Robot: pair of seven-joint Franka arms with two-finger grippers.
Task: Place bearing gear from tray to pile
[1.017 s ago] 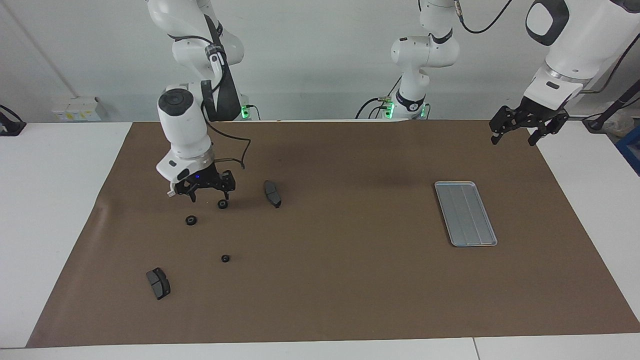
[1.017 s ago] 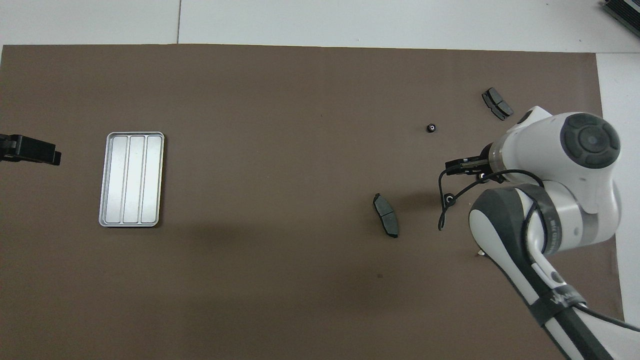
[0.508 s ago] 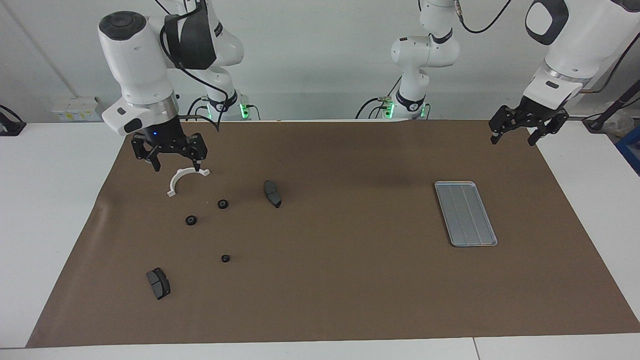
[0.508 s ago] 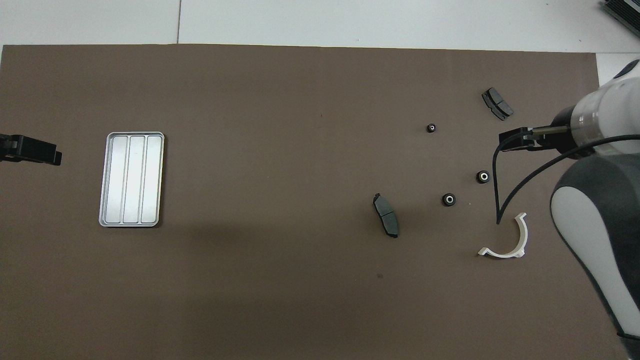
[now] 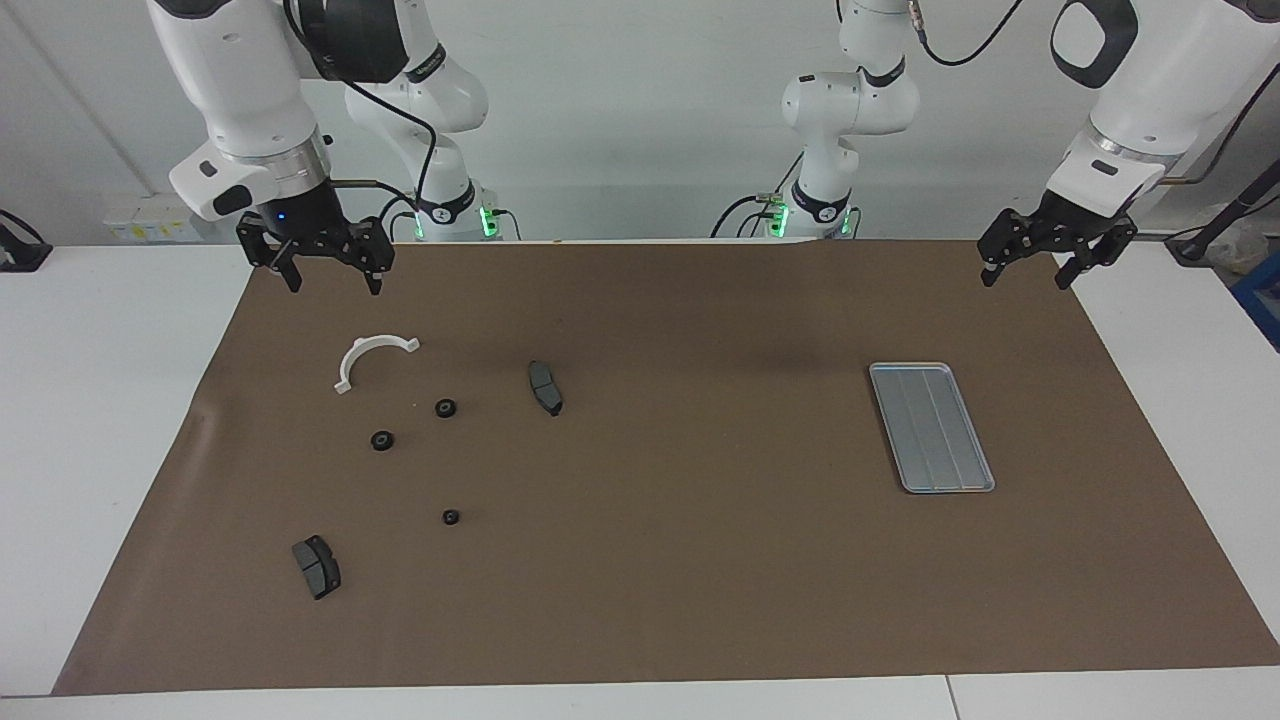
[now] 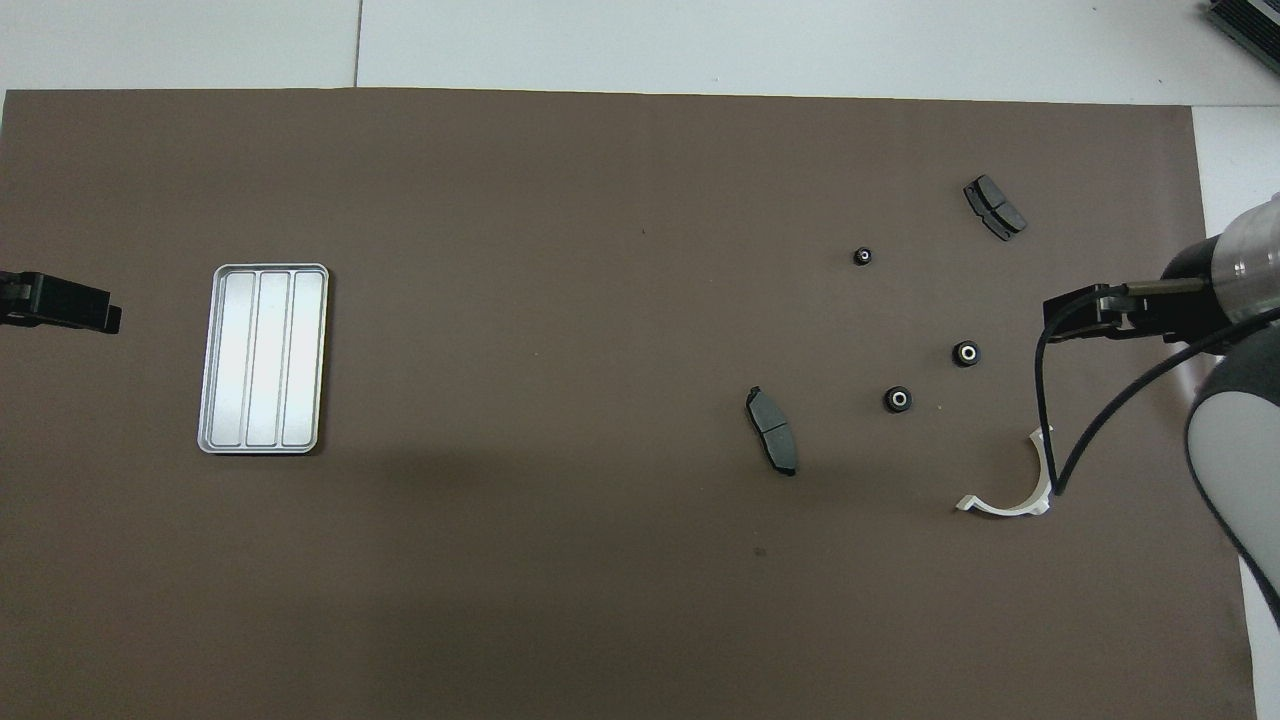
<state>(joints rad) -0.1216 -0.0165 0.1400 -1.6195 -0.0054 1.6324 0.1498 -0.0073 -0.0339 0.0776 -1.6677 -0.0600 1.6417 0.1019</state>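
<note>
Facing view: the tray (image 5: 931, 427) is seen lying bare toward the left arm's end of the table, with nothing resting between its ridges. The bearing gears are found at the right arm's end instead, three of them (image 5: 446, 408) (image 5: 382, 440) (image 5: 451, 517) loosely scattered among the white half-ring bracket (image 5: 371, 357) and two brake pads (image 5: 545, 387) (image 5: 316, 566), so the transfer is judged complete. The right gripper (image 5: 322, 267) is held raised over the mat's edge nearest the robots, close to the bracket, its jaws spread wide and nothing gripped, a posture consistent with a release already made. The left gripper (image 5: 1035, 260) is likewise held open and empty above the mat's corner, where it waits. In the overhead view, only the tip of the left gripper (image 6: 62, 303) is shown, cut off by the frame edge, and part of the bracket (image 6: 1010, 487) is crossed by the right arm's cable (image 6: 1090, 430). Gear teeth cannot be made out.
</note>
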